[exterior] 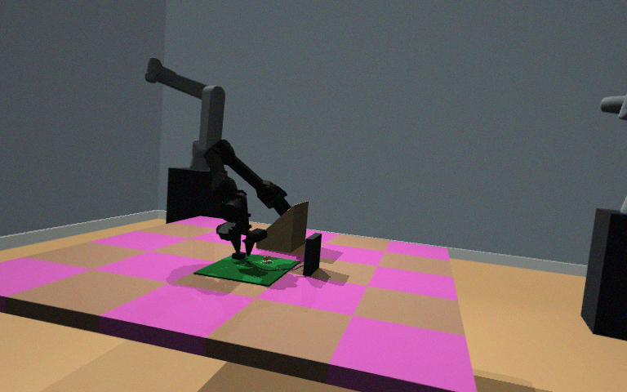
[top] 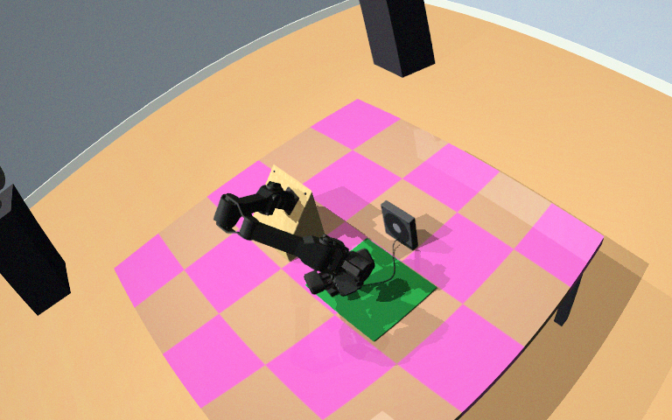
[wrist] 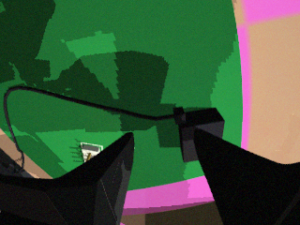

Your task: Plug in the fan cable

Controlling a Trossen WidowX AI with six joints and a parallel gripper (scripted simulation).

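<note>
Plug [exterior: 238,256] [wrist: 202,127] apart from header [exterior: 267,260] [wrist: 92,150] (cable [top: 394,264] [exterior: 273,270] [wrist: 98,106] looping over board [top: 377,329] [exterior: 221,272] [wrist: 197,70]).

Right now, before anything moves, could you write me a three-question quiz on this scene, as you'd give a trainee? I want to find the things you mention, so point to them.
1. True or false: the black block-shaped plug [exterior: 238,256] [wrist: 202,126] is seated on the small white pin header [exterior: 267,260] [wrist: 92,150].
2. The flat board [top: 374,321] [exterior: 226,273] [wrist: 197,61] is: A) blue, B) green, C) white.
3. Fill in: the thin black cable [top: 394,264] [exterior: 265,269] [wrist: 70,98] joins the plug to the dark square ____.

Key: 1 false; 2 B; 3 fan [top: 406,234] [exterior: 312,254].
</note>
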